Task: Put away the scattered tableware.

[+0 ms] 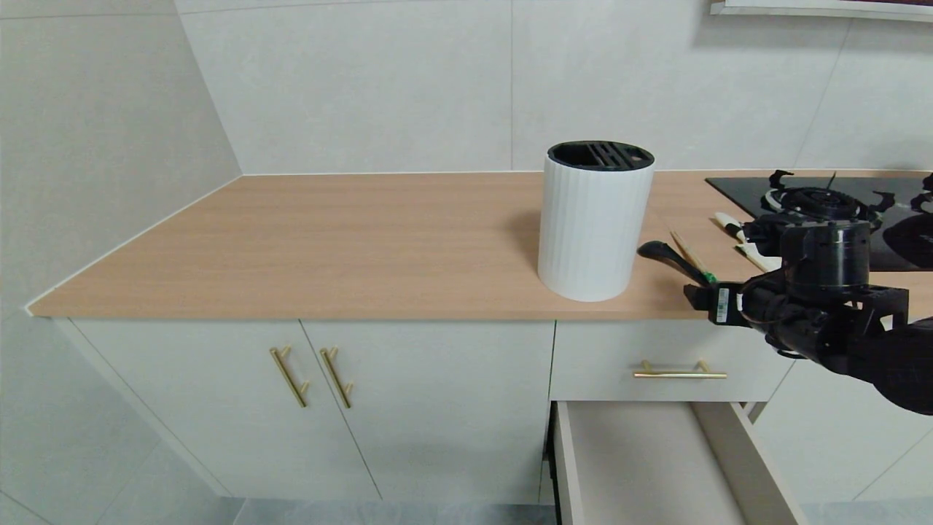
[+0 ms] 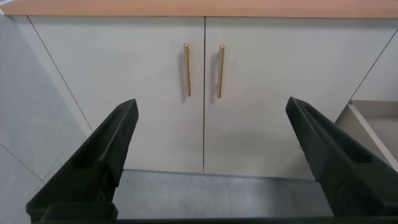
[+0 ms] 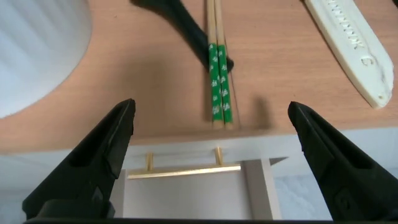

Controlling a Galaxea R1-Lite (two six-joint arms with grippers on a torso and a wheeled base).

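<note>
Hovering at the front edge of the worktop (image 3: 137, 93) in the right wrist view, the right gripper (image 3: 210, 112) is spread wide and empty above the green-tipped chopsticks (image 3: 217, 74), which cross the handle of a black spoon (image 3: 186, 25); centring both jaws on the pair and closing low should keep either stick from rolling free. Left wrist view: the left gripper (image 2: 210, 106) hangs spread and empty before the cabinet doors (image 2: 205, 130). Head view: the white holder (image 1: 594, 226) stands near the chopsticks, their likely home

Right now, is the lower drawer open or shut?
Open: the lower drawer juts out beneath the shut upper drawer, its inner floor visible.
</note>
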